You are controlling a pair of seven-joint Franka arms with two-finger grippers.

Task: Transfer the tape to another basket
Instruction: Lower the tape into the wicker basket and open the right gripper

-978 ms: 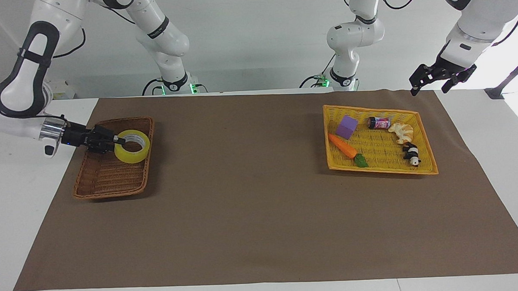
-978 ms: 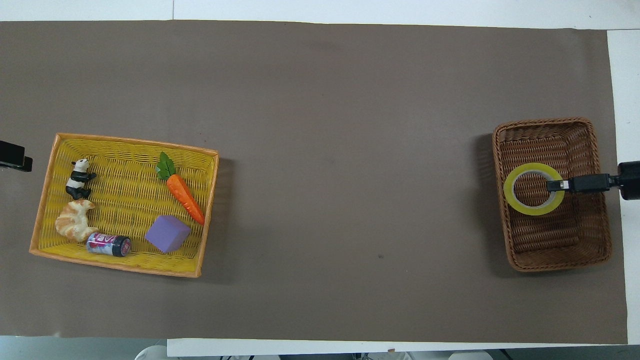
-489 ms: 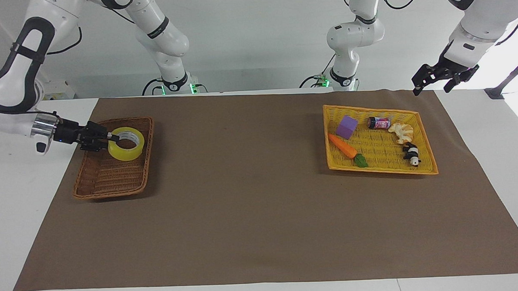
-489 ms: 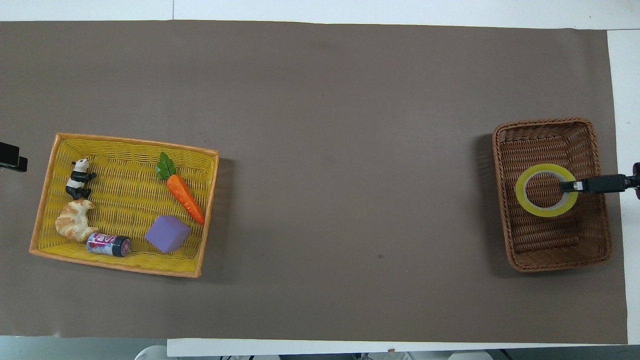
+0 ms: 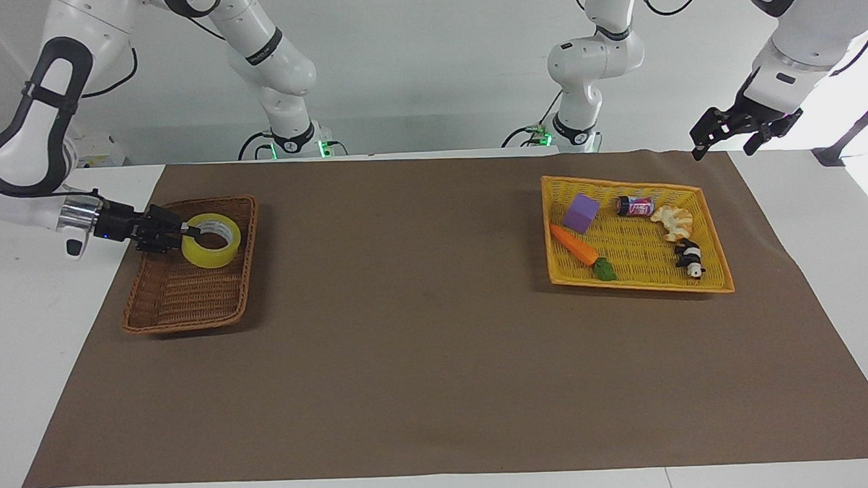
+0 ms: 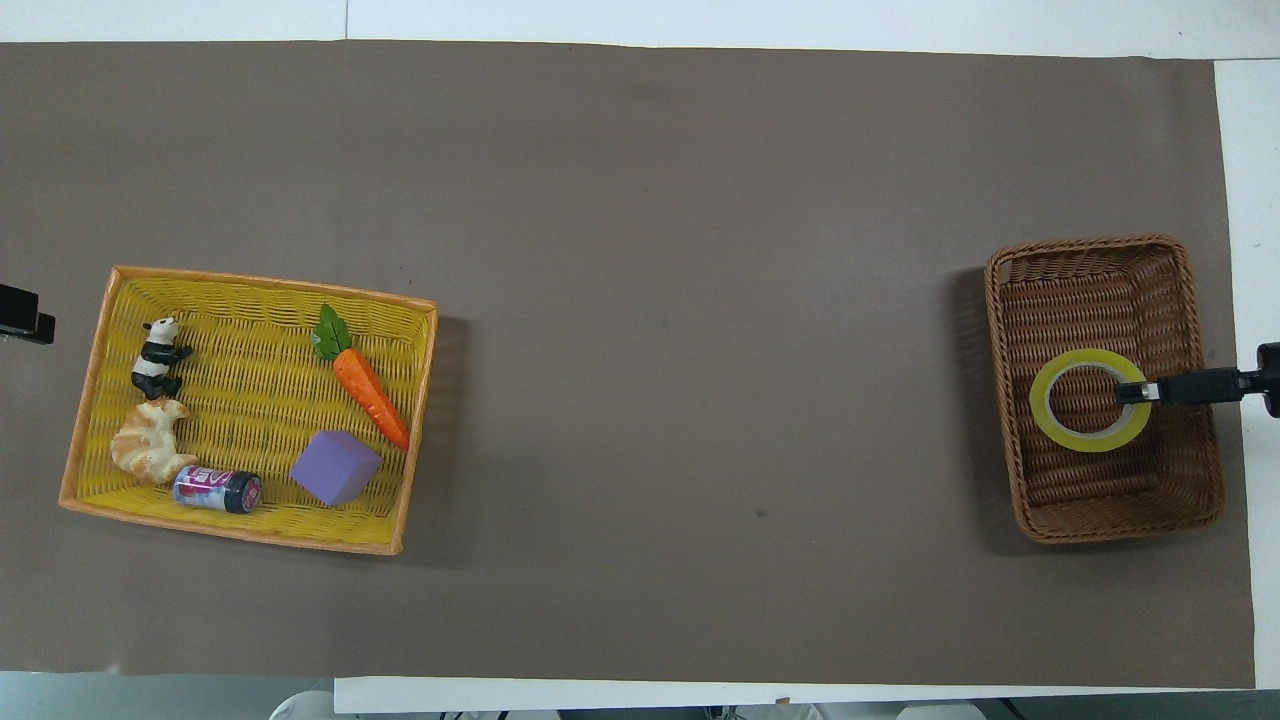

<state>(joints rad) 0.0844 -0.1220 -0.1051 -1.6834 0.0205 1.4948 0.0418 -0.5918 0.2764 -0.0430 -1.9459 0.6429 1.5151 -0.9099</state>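
On the brown mat point(image 5: 437, 330) I see two baskets, well apart. My yellow tray point(image 5: 717, 281) sits toward the left arm's end and holds a carrot point(image 5: 575, 245), a purple block point(image 5: 581, 212) and a can point(image 5: 635, 206). At the right arm's end is the basket point(image 5: 191, 314). My right gripper point(image 5: 186, 232) is clamped on the rim of the tape point(image 5: 212, 250), over that basket. My left gripper point(image 5: 726, 134) waits with fingers spread, near the yellow tray.

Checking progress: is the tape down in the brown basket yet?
Over it: the right claw is shut on the tape over the basket.
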